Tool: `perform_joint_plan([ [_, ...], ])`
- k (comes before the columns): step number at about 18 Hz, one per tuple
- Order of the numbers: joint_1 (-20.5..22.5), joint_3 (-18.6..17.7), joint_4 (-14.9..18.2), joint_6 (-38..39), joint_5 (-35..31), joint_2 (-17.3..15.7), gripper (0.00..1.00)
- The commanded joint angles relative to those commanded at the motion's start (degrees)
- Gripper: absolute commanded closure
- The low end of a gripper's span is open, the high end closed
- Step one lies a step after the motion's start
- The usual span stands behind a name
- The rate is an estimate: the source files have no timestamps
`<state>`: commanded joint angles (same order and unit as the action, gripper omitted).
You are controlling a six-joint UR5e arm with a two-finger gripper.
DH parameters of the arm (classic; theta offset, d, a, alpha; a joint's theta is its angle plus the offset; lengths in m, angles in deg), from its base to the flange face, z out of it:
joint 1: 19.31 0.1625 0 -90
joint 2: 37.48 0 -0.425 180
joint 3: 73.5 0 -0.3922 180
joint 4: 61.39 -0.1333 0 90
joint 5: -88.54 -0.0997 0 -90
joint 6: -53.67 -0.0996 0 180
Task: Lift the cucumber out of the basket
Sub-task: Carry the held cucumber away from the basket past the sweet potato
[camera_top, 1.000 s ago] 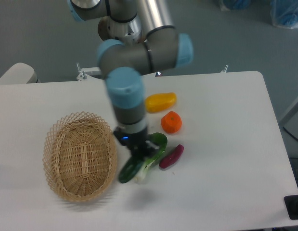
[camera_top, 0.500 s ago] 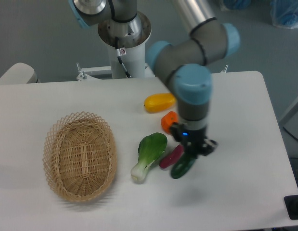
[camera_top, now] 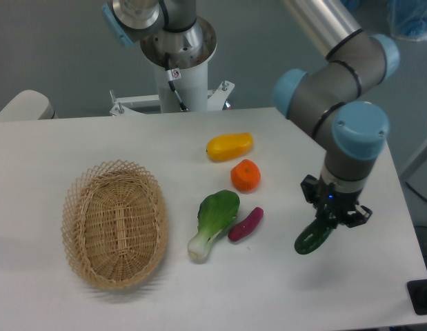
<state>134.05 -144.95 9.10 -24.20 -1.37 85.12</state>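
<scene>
My gripper [camera_top: 330, 219] is shut on the dark green glossy cucumber [camera_top: 312, 237] and holds it over the right part of the white table, right of the other vegetables. The cucumber's lower end points down to the left, and I cannot tell if it touches the table. The tan wicker basket [camera_top: 115, 222] with a looped rim sits at the left of the table, far from the gripper, and nothing lies in it.
A light-green bok choy [camera_top: 213, 221] and a small purple eggplant [camera_top: 245, 224] lie in the middle of the table. An orange [camera_top: 245, 175] and a yellow pepper [camera_top: 229, 146] lie behind them. The table's right edge is close to the gripper.
The arm has swung to the right with the cucumber in the gripper, from beside the basket, past the bok choy and eggplant, to the right part of the table.
</scene>
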Motion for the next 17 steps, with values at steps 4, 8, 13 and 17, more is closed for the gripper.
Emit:
perform_joint_plan([
  [4,-0.08,0.09,0.44,0.09,-0.26,0.35,0.66],
  [8,-0.08,0.09,0.44,0.09,-0.26,0.35,0.67],
  [13,-0.52,-0.26,0.27,0.09,-0.53,0.26,0.66],
  [17,-0.52,-0.61,-0.08,0.00,-0.53,0.09,0.66],
])
